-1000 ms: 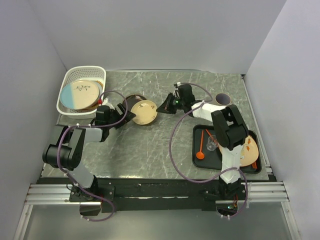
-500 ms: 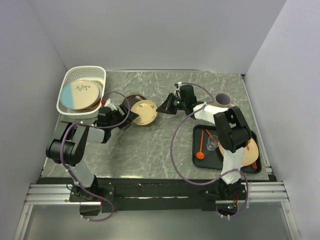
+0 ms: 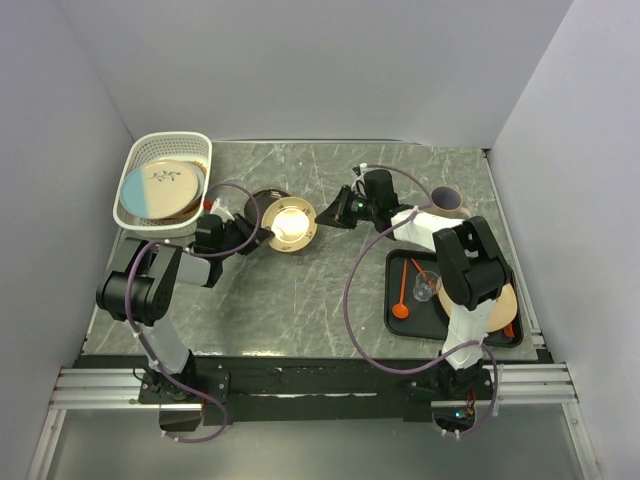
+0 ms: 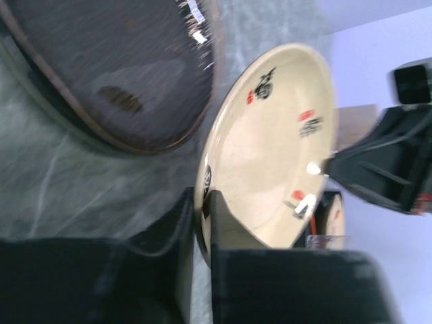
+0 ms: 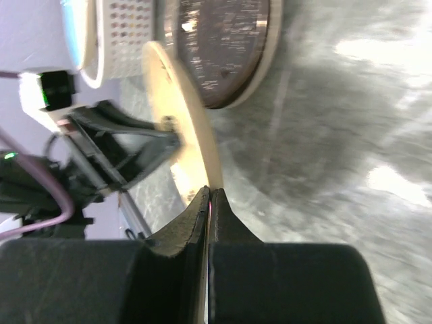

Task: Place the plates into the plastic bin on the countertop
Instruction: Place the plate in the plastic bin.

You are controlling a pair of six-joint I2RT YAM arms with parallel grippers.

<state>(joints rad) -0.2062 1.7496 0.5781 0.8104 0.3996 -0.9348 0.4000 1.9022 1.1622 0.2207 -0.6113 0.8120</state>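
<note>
Tan plate [image 3: 291, 222] — tilted above the countertop's [image 3: 300, 300] middle, just beside the dark brown plate [image 3: 262, 200] — is pinched at opposite rims by the left gripper [image 4: 202, 202] and right gripper [image 5: 209, 196], so the right should release fully before the left carries it to the plastic bin [image 3: 170, 140] in the back-left corner.

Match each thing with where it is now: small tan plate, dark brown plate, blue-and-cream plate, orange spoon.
Things:
1. small tan plate
2. dark brown plate
3. blue-and-cream plate
4. orange spoon

Places:
A. on the black tray
B. pinched at its rim by the left end effector and the right end effector
C. in the white bin
D. lying on the countertop

Pairs: 1-B; 2-D; 3-C; 4-A
</note>
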